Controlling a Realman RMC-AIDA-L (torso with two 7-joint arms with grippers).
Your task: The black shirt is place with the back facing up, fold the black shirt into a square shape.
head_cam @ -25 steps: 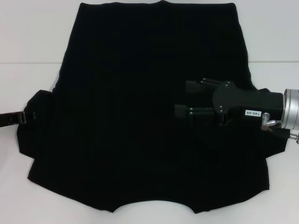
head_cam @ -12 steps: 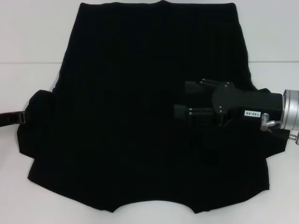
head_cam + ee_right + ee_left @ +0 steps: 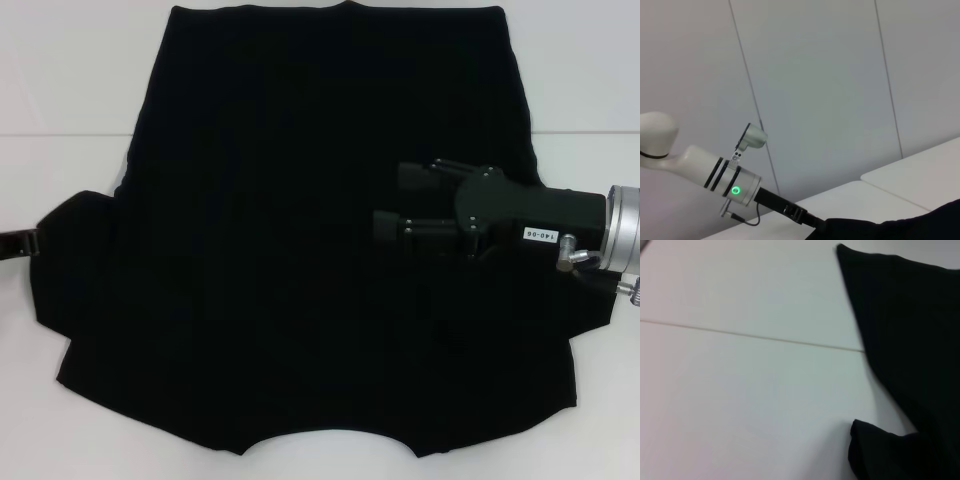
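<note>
Plain black shirt (image 3: 300, 250) (white table (image 3: 60, 90))

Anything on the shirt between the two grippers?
No. In the head view, only bare black shirt lies between the left gripper at its sleeve and the right gripper.

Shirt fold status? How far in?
Early. The black shirt lies spread on the table, with no square shape visible. The right gripper, fingers apart, hovers over its right half. The left gripper is at the left sleeve's edge; grip unclear. All main folds remain.
</note>
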